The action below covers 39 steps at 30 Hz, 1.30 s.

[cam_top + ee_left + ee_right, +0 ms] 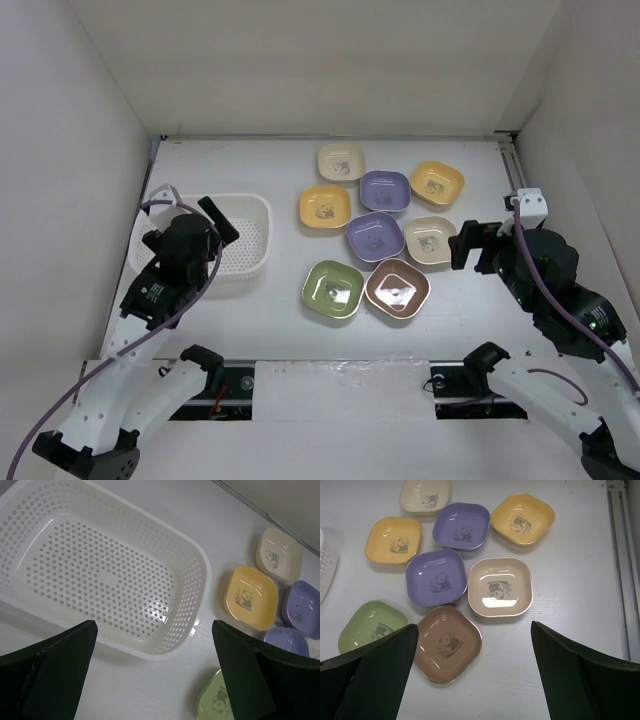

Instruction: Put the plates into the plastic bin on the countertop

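Top view, 12 o'clock at the far wall. The plastic bin (250,245) stands on the countertop (250,170) at 9 o'clock of the plate group, apart from it.

All eight plates lie flat on the countertop, closely packed, with several rims touching. Take the lower purple plate (375,235) as centre:
- cream plate (341,161): 11 o'clock
- upper purple plate (385,190): 12 o'clock
- right orange-yellow plate (437,183): 2 o'clock
- beige plate (430,241): 3 o'clock
- brown plate (397,287): 5 o'clock
- green plate (332,291): 7 o'clock
- left orange-yellow plate (324,208): 10 o'clock

The left gripper (154,630) hangs over the bin, jaws spread wide and holding nothing. The right gripper (474,627) is raised at 3 o'clock of the beige plate, just beside it in the top view. Its jaws are likewise spread wide and hold nothing.
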Tool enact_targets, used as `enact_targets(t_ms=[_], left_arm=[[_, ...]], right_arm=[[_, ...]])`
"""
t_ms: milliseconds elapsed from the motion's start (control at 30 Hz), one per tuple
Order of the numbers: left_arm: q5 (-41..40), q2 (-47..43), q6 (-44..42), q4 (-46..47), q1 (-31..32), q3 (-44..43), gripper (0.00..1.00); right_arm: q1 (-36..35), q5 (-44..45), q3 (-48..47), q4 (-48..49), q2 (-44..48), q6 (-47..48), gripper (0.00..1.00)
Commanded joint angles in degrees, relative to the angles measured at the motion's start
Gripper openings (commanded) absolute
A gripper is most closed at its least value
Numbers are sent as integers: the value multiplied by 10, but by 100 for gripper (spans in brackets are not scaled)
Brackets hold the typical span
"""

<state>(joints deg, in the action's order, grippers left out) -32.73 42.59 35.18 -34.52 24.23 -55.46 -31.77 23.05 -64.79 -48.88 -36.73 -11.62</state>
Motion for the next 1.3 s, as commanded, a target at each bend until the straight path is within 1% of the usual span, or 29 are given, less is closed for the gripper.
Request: enact_targets(t_ms=[0,67,133,167,200,333,367,467,567,600,633,733,800,833,867,967,1000,1067,1167,1267], left_arm=[[78,18,-26,13,-3,-28,100],[113,57,-26,3,3,-53,100],[124,83,-1,-2,33,-58,100],[136,101,6,-2,57,-58,100],[144,108,6,-2,64,-58,100],[210,113,8,39,71,-40,100],[240,113,-1,45,71,-34,100],[291,120,-24,55,71,-34,100],[313,130,-49,68,71,-29,100],[333,136,-58,68,71,-29,100],[340,153,-65,76,71,-29,100],[332,193,-88,76,71,-18,100],[332,231,-100,94,71,-7,100],[353,248,-113,94,71,-7,100],[359,280,-113,94,78,-7,97],[326,321,-108,95,115,-17,97],[317,327,-97,95,132,-17,97],[311,342,-85,95,141,-24,97],[269,381,-55,90,178,-30,95],[241,433,-25,89,226,-37,88]], right_arm=[[3,-10,-20,13,11,8,100],[3,-15,-20,13,17,13,100],[3,-15,-20,13,17,13,100],[3,-15,-13,13,22,13,100],[3,-15,-13,13,22,13,100],[3,-27,-1,13,28,13,100],[3,-27,-1,13,28,13,100],[3,-27,19,19,33,13,100],[3,-38,24,30,33,13,100],[3,-45,24,36,33,13,100],[3,-50,24,36,25,13,100],[3,-50,24,51,5,13,100],[3,-56,24,58,-5,13,100],[3,-62,24,58,-12,19,100],[3,-62,24,66,-12,19,100],[3,-67,29,71,-18,24,100],[3,-67,29,71,-18,24,100],[3,-67,29,77,-18,29,100],[3,-67,29,77,-18,34,100],[3,-72,29,77,-12,40,100]])
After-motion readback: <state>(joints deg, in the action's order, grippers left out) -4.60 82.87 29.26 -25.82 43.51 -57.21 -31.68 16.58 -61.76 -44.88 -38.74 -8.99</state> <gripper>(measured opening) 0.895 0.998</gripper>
